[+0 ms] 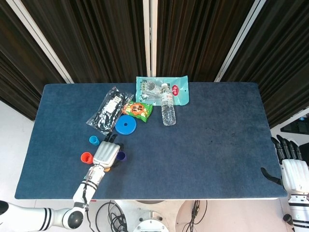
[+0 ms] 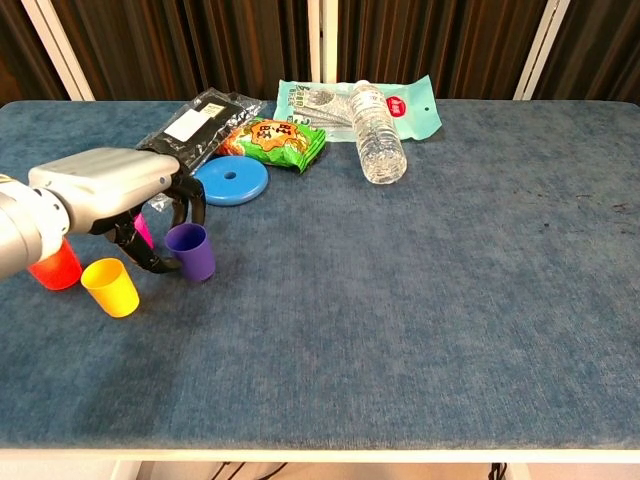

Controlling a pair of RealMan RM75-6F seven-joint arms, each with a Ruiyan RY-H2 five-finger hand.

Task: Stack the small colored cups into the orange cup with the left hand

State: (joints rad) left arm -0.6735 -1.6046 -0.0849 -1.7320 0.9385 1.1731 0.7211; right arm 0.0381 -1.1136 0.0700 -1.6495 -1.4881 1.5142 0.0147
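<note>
My left hand (image 2: pixel 105 190) (image 1: pixel 105 153) reaches over the cups at the table's front left. Its fingers (image 2: pixel 191 202) and thumb close around the purple cup (image 2: pixel 190 250) (image 1: pixel 121 155), which leans slightly. The orange cup (image 2: pixel 52 270) (image 1: pixel 86 157) stands upright to the left of the hand. A yellow cup (image 2: pixel 112 287) stands in front of the hand. A pink cup (image 2: pixel 144 231) shows partly behind it. A small blue cup (image 1: pixel 93 140) stands further back, seen only in the head view. My right hand (image 1: pixel 290 166) hangs off the table's right edge, fingers apart and holding nothing.
A blue disc (image 2: pixel 230 180) lies just behind the purple cup. Beyond it are a black packet (image 2: pixel 195 125), a green snack bag (image 2: pixel 275 140), a water bottle (image 2: pixel 378 145) on its side and a teal pouch (image 2: pixel 405 110). Blue cloth covers the table (image 2: pixel 450 300).
</note>
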